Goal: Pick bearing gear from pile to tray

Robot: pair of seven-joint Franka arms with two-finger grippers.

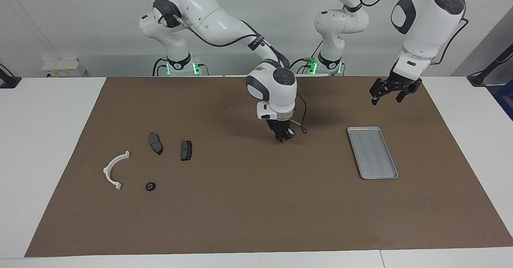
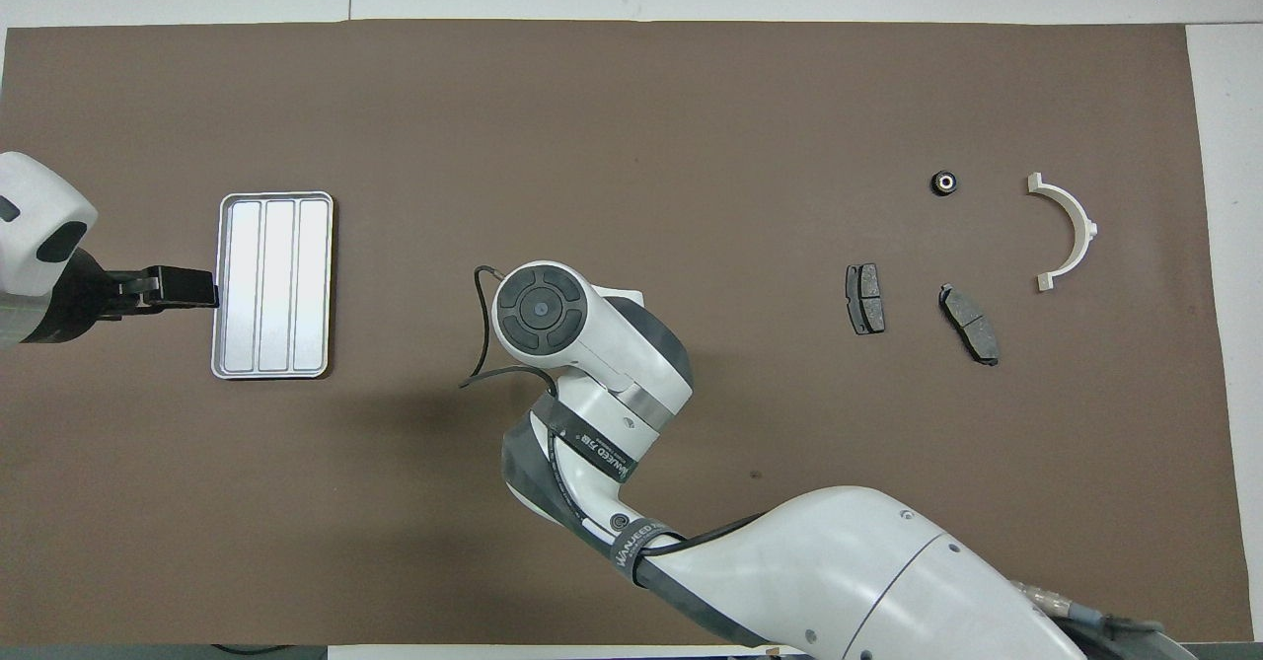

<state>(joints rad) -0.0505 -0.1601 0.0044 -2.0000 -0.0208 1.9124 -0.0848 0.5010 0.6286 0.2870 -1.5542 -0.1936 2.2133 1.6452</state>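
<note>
While my shut right gripper [image 1: 283,137] hangs low over bare brown mat [image 1: 256,204], the small black round bearing gear [image 1: 150,186] lies beside the white curved plastic arc [image 1: 114,170]; my left gripper [image 1: 386,93] is spread. From overhead, the ribbed silver metal tray [image 2: 223,290] gleams; my sleeve reads "WANJEED".

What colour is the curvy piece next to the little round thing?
White. The curved piece shows best in the overhead view.
</note>
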